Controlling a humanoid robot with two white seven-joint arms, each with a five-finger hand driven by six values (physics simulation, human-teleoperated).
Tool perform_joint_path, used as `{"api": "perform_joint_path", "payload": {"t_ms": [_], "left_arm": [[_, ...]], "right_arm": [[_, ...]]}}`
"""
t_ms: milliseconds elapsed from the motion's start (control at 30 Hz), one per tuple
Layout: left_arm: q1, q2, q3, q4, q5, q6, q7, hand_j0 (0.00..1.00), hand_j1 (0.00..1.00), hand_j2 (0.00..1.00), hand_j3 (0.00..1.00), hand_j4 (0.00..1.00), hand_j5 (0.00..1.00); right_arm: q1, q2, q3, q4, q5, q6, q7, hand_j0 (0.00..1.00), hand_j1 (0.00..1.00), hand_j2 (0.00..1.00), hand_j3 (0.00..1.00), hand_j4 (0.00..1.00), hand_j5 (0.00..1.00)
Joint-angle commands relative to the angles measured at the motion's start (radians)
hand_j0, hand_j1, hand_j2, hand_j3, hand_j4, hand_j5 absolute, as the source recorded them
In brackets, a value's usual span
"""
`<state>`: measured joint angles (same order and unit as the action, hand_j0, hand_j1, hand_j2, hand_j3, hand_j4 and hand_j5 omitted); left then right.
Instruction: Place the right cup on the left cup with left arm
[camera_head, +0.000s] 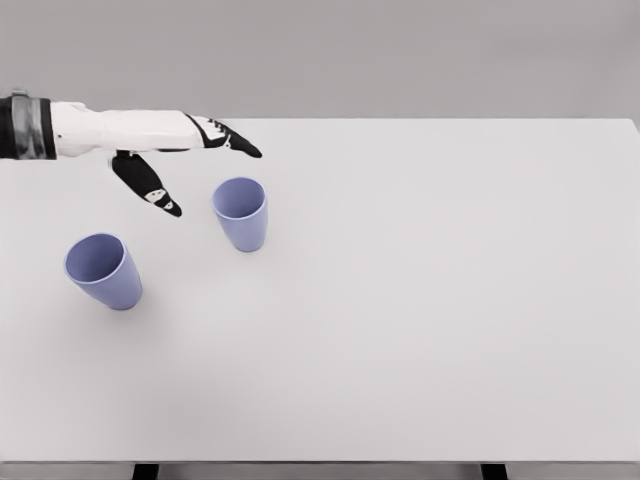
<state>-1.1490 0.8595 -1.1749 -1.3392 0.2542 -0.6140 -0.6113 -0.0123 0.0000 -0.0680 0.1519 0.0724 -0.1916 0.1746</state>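
Head view: two smooth tapered cups (240, 212)

Two cups are showing the same plain periwinkle blue — the left cup (103, 270) and the right cup (241, 212). The left hand (165, 150) is showing a white shell with black fingers (150, 186) carrying small white marks, while the table (420, 300) is appearing plain white against a grey backdrop (400, 50).

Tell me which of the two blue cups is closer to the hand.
The right blue plastic cup, just beside the open left hand; the left blue cup stands farther away.
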Motion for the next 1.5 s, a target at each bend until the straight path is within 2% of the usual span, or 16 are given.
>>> {"api": "perform_joint_path", "payload": {"t_ms": [0, 433, 533, 600, 767, 933, 1467], "left_arm": [[0.002, -0.048, 0.003, 0.005, -0.03, 0.003, 0.0, 1.0, 1.0, 1.0, 1.0, 1.0, 1.0], [0.032, -0.07, 0.028, 0.009, -0.044, 0.003, 0.0, 1.0, 1.0, 1.0, 1.0, 1.0, 1.0], [0.035, -0.092, 0.055, 0.083, -0.107, 0.003, 0.0, 1.0, 1.0, 1.0, 1.0, 1.0, 1.0], [0.051, -0.105, 0.06, 0.106, -0.115, 0.003, 0.0, 1.0, 1.0, 1.0, 1.0, 1.0, 1.0], [0.072, -0.157, 0.061, 0.126, -0.116, 0.003, 0.0, 1.0, 1.0, 1.0, 1.0, 1.0, 1.0], [0.094, -0.155, 0.061, 0.127, -0.116, 0.003, 0.0, 1.0, 1.0, 1.0, 1.0, 1.0, 1.0], [0.106, -0.162, 0.063, 0.155, -0.116, 0.003, 0.0, 1.0, 1.0, 1.0, 1.0, 1.0, 1.0]], "right_arm": [[0.0, 0.0, -0.001, 0.0, 0.0, 0.0, 0.0, 1.0, 1.0, 1.0, 1.0, 1.0, 1.0], [0.0, 0.0, 0.001, 0.0, 0.0, 0.0, 0.0, 1.0, 1.0, 1.0, 1.0, 1.0, 1.0], [0.0, 0.0, 0.001, 0.0, 0.0, 0.0, 0.0, 1.0, 1.0, 1.0, 1.0, 1.0, 1.0], [0.0, 0.0, 0.001, 0.0, 0.0, 0.0, 0.0, 1.0, 1.0, 1.0, 1.0, 1.0, 1.0], [0.0, 0.0, 0.001, 0.0, 0.001, 0.0, 0.0, 1.0, 1.0, 1.0, 1.0, 1.0, 1.0], [0.0, 0.0, 0.001, 0.0, 0.001, 0.0, 0.0, 1.0, 1.0, 1.0, 1.0, 1.0, 1.0], [0.0, 0.0, 0.001, 0.0, 0.0, 0.0, 0.0, 1.0, 1.0, 1.0, 1.0, 1.0, 1.0]]}}
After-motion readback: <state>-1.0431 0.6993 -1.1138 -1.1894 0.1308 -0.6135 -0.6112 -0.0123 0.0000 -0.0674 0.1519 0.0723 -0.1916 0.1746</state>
